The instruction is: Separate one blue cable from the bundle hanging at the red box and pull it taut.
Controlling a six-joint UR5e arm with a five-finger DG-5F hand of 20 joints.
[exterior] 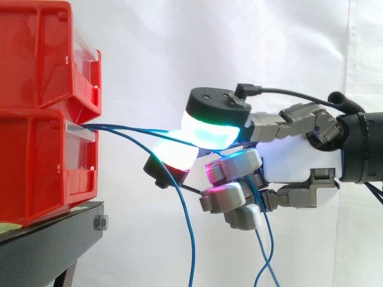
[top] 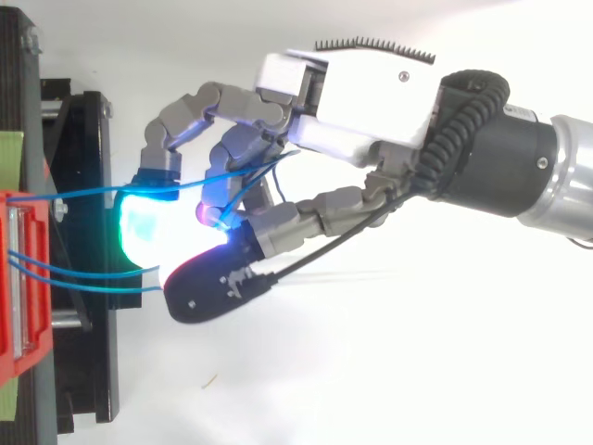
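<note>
Hand, side view: white-and-grey robot hand [exterior: 299, 158] right of red plastic box [exterior: 42, 161], glowing pads pinched on thin blue cable [exterior: 131, 129].
Cable, side view: nearly straight from box front to pads; loose blue strands [exterior: 192, 239] droop beneath.
Hand, top view: fingers curled, right of box.

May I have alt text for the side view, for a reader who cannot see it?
The robot's hand pinches a thin blue cable between glowing pads; it runs to stacked red plastic bins on a black stand. Other blue cables hang slack.

obstacles: red bins [exterior: 42, 149], blue cables [exterior: 119, 126] left of hand [exterior: 299, 158]; free: above hand
</note>
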